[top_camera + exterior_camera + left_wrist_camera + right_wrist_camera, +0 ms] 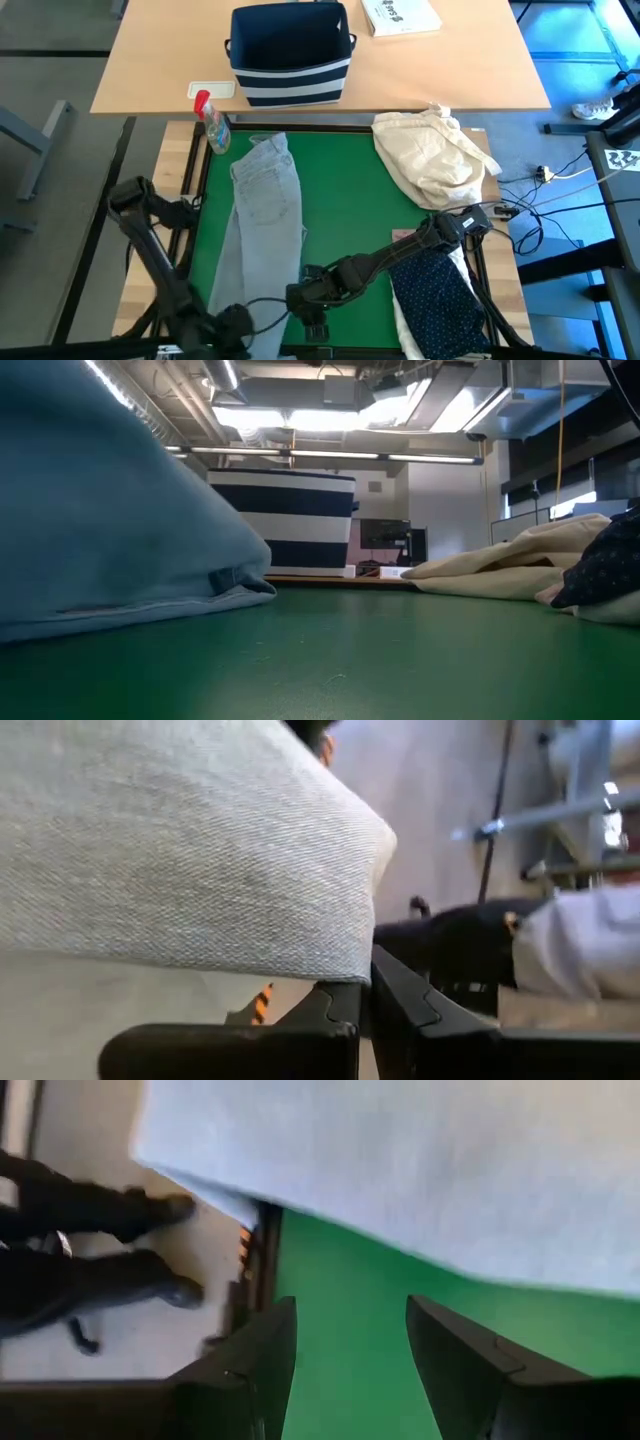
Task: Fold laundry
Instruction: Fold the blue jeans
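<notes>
The light grey jeans (265, 210) lie lengthwise along the left side of the green mat (350, 200), their waist toward the far edge. My left gripper (240, 318) is at their near end, by the mat's near left corner, and is shut on the denim (200, 850). My right gripper (308, 302) hovers open over the mat near the front edge, just right of the jeans, with bare mat between its fingers (350, 1315). A navy white-dotted shirt (440, 300) lies at the near right on white cloth, with a bit of pink (405, 237) beside it. My left gripper pinches an edge of the jeans at their near leg end (350, 965) between its two shut fingers. One layer or several, I cannot tell. The cloth spreads away from the fingertips. In the low view the jeans' near part (100, 510) rises off the mat while the rest lies flat.
A cream-beige cloth bundle (435, 150) lies at the far right of the mat. On the wooden table behind stand a navy bin with white stripes (290, 50) and a booklet; a spray bottle (212, 125) stands at the mat's far left corner. The mat's middle is bare green.
</notes>
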